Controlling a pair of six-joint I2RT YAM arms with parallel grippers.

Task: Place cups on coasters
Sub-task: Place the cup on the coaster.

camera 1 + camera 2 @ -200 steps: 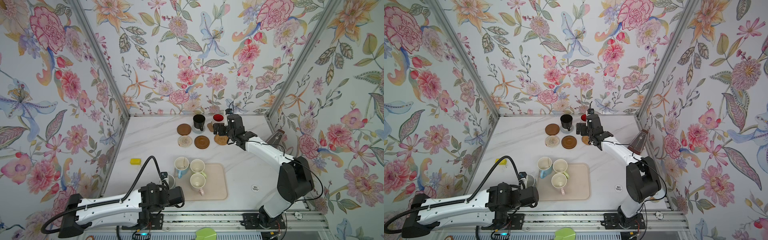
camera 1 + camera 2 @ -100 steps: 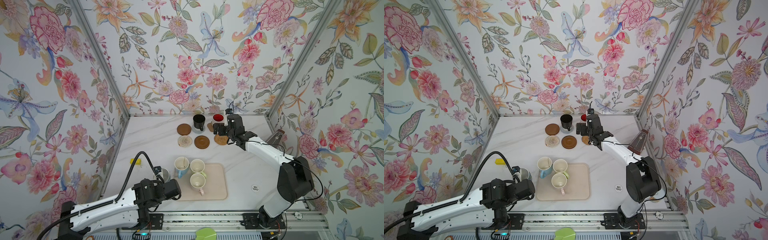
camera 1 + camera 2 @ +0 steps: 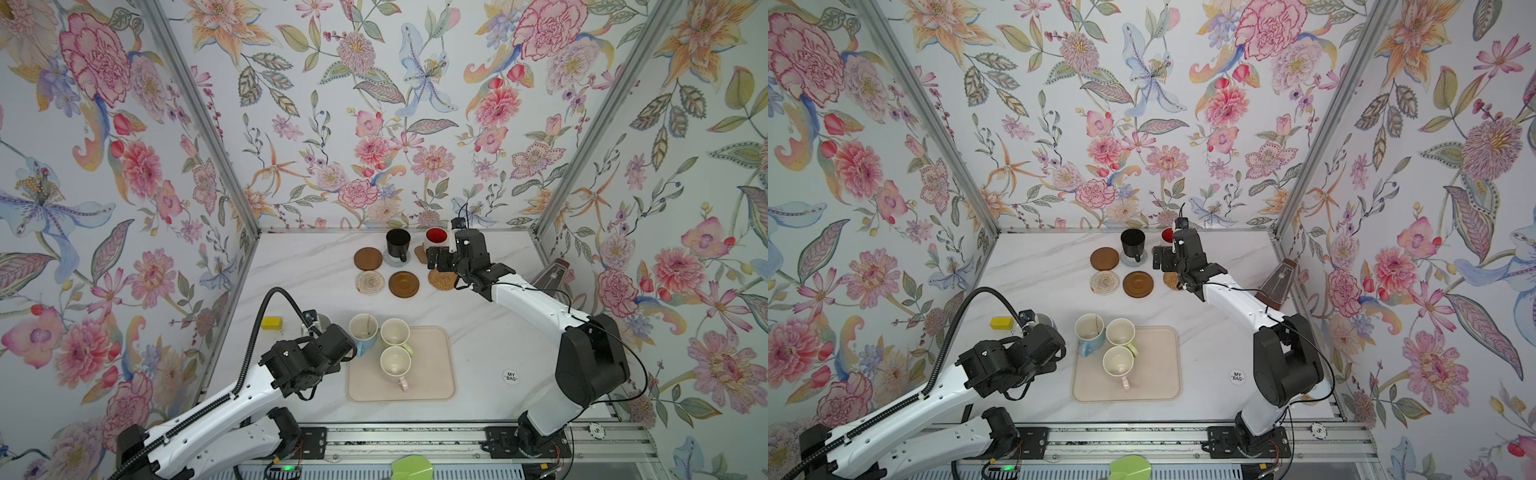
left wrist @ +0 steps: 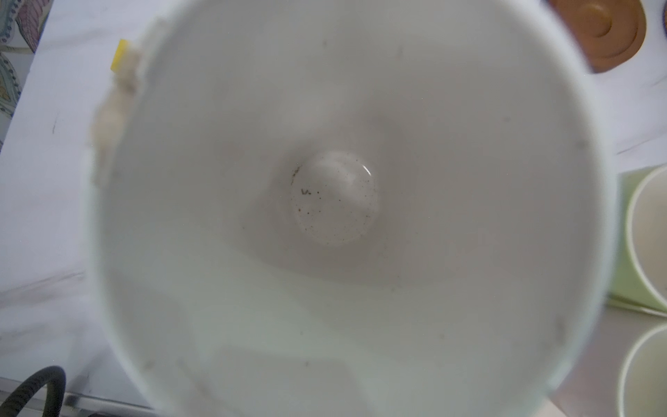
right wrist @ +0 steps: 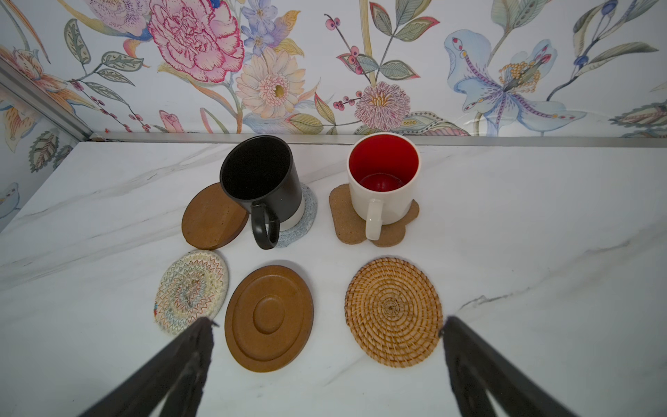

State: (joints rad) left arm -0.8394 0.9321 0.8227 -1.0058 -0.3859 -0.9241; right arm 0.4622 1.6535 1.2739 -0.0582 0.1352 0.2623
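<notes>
My left pincer (image 3: 320, 332) is clamped on the rim of the white cup (image 4: 325, 216), bare coasters (image 3: 403, 284) well ahead; so thin a hold may let the cup swing into the blue cup (image 3: 363, 330) just beside, or into my right pincer (image 5: 326, 325), gaping over those coasters.

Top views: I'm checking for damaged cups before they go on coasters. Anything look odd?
The light blue mug beside the pale green mug has a dark line running down its inner wall; crack or stain, I cannot tell.
</notes>
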